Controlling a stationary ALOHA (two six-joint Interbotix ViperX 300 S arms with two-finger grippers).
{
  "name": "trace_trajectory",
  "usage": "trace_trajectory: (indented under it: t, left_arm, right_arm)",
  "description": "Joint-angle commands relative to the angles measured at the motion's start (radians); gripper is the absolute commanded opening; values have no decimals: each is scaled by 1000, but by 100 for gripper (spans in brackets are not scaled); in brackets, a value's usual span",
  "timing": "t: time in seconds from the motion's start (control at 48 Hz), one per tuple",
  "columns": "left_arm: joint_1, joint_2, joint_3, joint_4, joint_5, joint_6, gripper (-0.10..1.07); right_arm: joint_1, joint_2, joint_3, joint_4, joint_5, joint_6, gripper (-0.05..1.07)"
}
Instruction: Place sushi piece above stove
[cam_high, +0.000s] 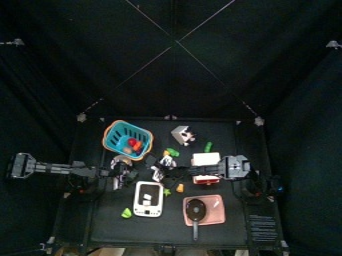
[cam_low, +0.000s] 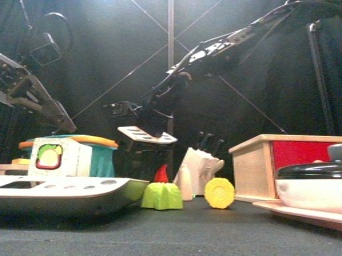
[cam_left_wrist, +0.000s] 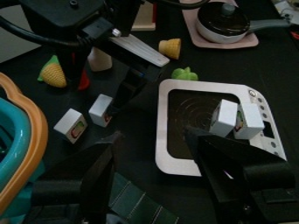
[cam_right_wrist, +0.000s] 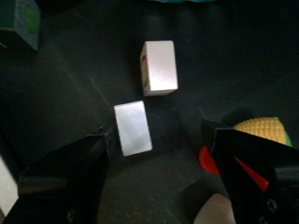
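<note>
The white stove (cam_left_wrist: 176, 131) with a dark round burner lies below my left gripper (cam_left_wrist: 158, 153), which is open and empty. Two sushi pieces (cam_left_wrist: 237, 118), white blocks with a green and red side, stand on the stove by its controls, clear of the jaws. They show on the stove (cam_low: 67, 190) in the front view (cam_low: 60, 158). Two more white sushi pieces (cam_right_wrist: 158, 66) (cam_right_wrist: 133, 127) lie on the table under my right gripper (cam_right_wrist: 158, 140), which is open and empty. They also show in the left wrist view (cam_left_wrist: 103, 107) (cam_left_wrist: 70, 125).
A teal basket (cam_high: 127, 138) stands at the back left. A pan on a pink plate (cam_high: 203, 210) sits right of the stove. Corn (cam_right_wrist: 263, 131) and a red piece (cam_right_wrist: 216, 162) lie by the right gripper. A wooden box (cam_low: 287, 165) stands at the right.
</note>
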Motion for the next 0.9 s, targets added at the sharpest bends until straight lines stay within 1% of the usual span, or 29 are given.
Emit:
trace_trajectory:
  t: [0.0,0.104,0.312,0.667,0.875]
  left_arm:
    - [0,0,-14,-2,-5,0,93]
    - [0,0,-14,-2,-2,0,93]
    - [0,0,-11,-2,-2,0,93]
    - [0,0,-11,-2,-2,0,93]
    - [0,0,-11,-5,-2,0,93]
  right_arm:
    - [0,-41,-41,-25,21,-2,104]
    - [0,-48,-58,-44,31,-2,104]
    - [2,-48,-64,-49,32,-2,104]
    - [12,-58,-66,-48,32,-3,104]
    - [26,-66,-64,-28,20,-3,104]
